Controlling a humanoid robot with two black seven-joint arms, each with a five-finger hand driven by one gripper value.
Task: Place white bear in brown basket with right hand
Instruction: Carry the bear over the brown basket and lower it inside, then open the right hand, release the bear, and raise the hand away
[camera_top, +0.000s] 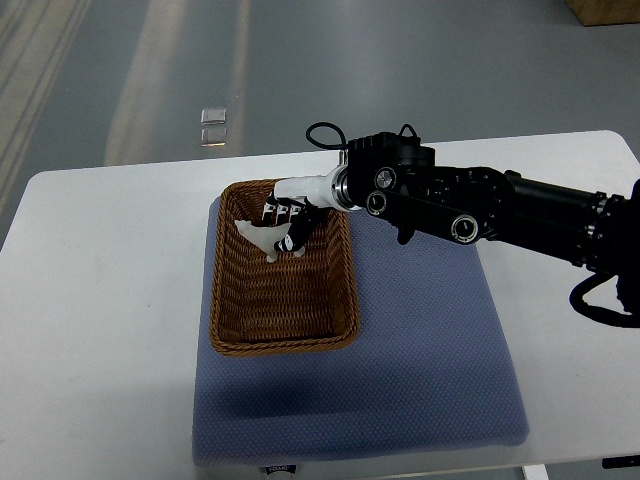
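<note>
A brown wicker basket (284, 335) lies on a blue mat at the table's middle. My right arm comes in from the right edge, and its hand (288, 224) hangs over the far end of the basket with the fingers (296, 238) pointing down. The small white bear (258, 234) is at those fingers, inside the basket's rim near the far left corner. The fingers curl against the bear's right side, and part of the bear is hidden behind them. The left arm is out of the picture.
The blue mat (420, 340) covers the middle of the white table (100, 300). The basket's near half holds nothing. Grey floor lies beyond the far table edge, with a small clear object (213, 126) on it.
</note>
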